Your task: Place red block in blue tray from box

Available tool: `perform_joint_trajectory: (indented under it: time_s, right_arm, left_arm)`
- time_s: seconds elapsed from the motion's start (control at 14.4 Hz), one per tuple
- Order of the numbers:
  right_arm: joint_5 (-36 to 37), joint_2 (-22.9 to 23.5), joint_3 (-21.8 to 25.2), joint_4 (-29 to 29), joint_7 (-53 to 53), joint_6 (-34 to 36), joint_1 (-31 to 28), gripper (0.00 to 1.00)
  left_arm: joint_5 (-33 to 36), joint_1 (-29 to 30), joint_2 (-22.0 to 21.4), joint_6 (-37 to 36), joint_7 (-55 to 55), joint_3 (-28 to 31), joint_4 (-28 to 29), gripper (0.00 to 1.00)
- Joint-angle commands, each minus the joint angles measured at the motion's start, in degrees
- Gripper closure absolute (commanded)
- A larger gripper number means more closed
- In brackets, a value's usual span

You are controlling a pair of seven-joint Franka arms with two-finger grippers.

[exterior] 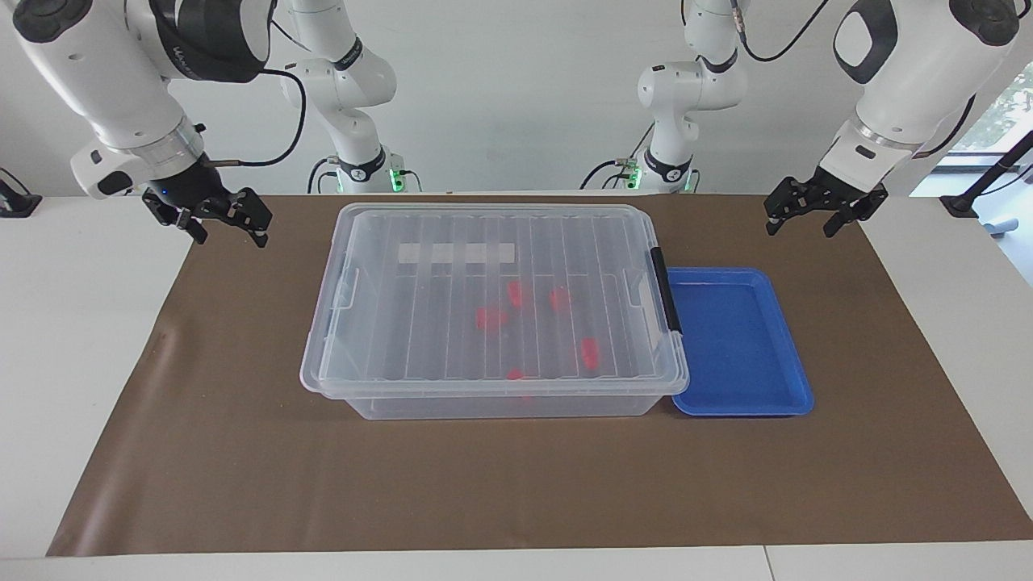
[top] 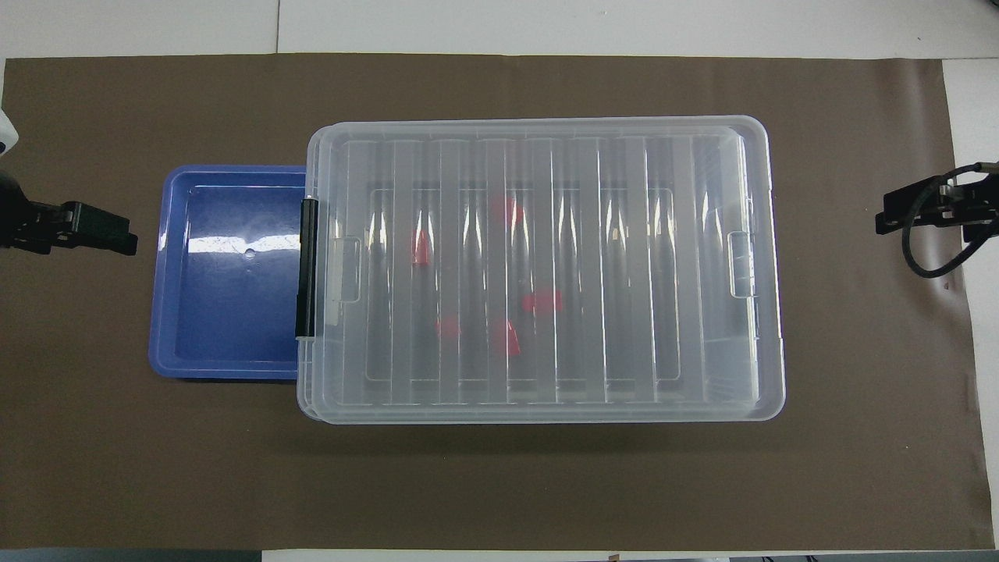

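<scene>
The box (exterior: pixel 403 323) is a large clear bin in the middle of the mat, its ribbed lid shut and a black clip handle (exterior: pixel 667 290) at the end toward the left arm. Several red blocks (exterior: pixel 491 318) lie inside and show through the lid, also in the overhead view (top: pixel 542 301). The blue tray (exterior: pixel 738 339) lies empty against that same end of the box (top: pixel 663 273), and shows in the overhead view (top: pixel 226 312). My left gripper (exterior: pixel 800 227) hangs open and empty above the mat near the left arm's end (top: pixel 117 234). My right gripper (exterior: pixel 230 234) hangs open and empty at the right arm's end (top: pixel 886 222).
A brown paper mat (exterior: pixel 516 484) covers most of the white table (exterior: pixel 81 363). Both arms wait raised at their own ends of the table, apart from the box and the tray.
</scene>
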State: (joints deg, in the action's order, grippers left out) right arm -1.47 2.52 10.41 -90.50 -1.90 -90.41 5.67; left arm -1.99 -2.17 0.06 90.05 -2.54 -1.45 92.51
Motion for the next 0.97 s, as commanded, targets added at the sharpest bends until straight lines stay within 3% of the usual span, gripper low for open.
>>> perform_joint_trajectory:
  time_s: [0.0, 0.42, 0.9]
  right_arm:
    - [-0.38, -0.15, -0.22, -0.02, 0.68, -0.30, -0.23, 0.00]
    - [-0.55, -0.67, -0.30, -1.59, 0.67, -0.91, -0.31, 0.00]
    - [-2.93, -2.26, -3.63, -12.05, -5.81, -14.08, 1.36, 0.00]
  left_arm:
    - [-0.83, -0.55, -0.50, -0.84, -0.27, 0.75, 0.21, 0.00]
    - [-0.83, -0.55, -0.42, -0.84, -0.18, 0.75, 0.21, 0.00]
    - [-0.83, -0.55, -0.41, -0.84, -0.27, 0.75, 0.21, 0.00]
